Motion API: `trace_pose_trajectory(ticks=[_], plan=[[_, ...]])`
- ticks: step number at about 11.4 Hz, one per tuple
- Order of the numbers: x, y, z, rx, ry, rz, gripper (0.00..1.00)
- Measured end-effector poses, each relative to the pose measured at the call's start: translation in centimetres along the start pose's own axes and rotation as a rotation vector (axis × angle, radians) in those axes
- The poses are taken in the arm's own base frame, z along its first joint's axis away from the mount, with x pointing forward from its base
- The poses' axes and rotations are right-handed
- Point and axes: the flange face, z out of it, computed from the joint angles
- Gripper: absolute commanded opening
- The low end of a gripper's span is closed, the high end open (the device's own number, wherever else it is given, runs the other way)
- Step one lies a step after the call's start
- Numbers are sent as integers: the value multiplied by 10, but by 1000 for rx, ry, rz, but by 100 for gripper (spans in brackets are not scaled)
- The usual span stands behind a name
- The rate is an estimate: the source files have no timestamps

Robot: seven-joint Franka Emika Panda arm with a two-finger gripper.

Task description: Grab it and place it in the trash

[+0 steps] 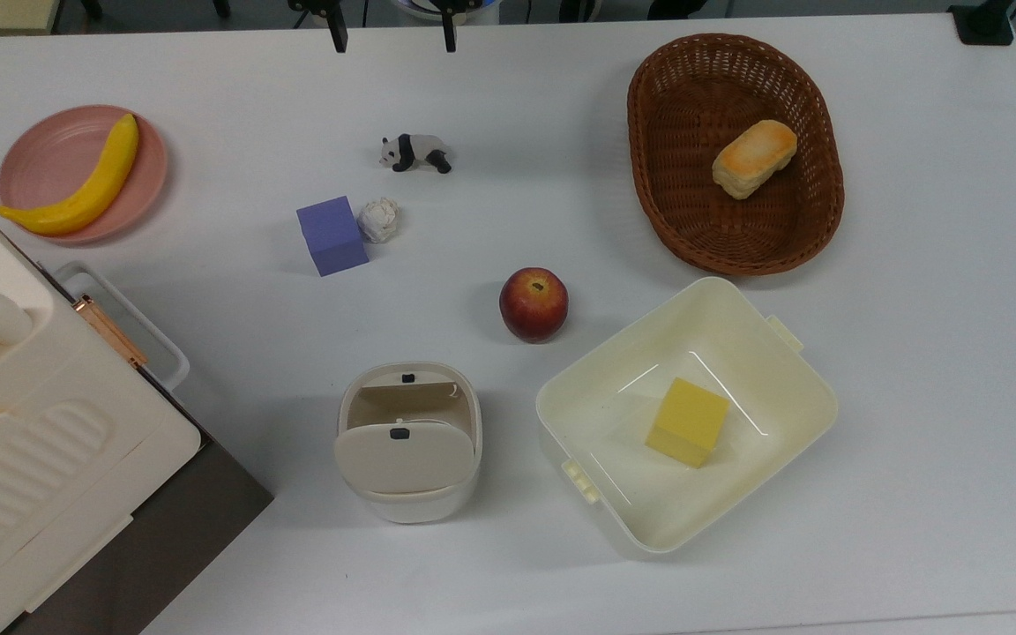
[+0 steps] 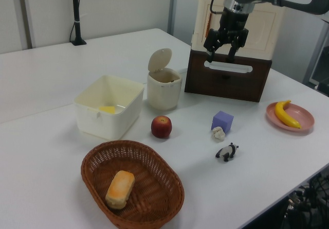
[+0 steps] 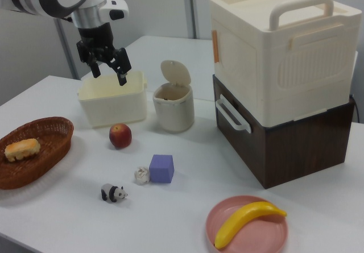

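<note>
The claw [image 3: 108,70] hangs up in the air with its fingers apart and nothing in it, while the paper ball [image 1: 379,219] sits on the bench [image 1: 914,353] right beside the purple cube [image 1: 332,235], well apart from the trash bin [image 1: 408,441] with its flap tipped up.

You had a purple cube [image 1: 332,235] near the panda figurine [image 1: 415,152], an apple [image 1: 533,303] mid-counter, a banana [image 1: 85,186] on the pink plate [image 1: 32,159], bread [image 1: 754,158] in the wicker basket [image 1: 684,97], and a yellow block [image 1: 688,422] in the square tub [image 1: 764,370].
</note>
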Motion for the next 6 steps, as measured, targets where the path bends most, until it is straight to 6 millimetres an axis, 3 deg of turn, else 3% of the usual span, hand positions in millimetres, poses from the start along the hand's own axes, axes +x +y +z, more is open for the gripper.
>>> trace_pose_trajectory(ticks=[6], plan=[[-5,9,4,-1,-43,-28,100]])
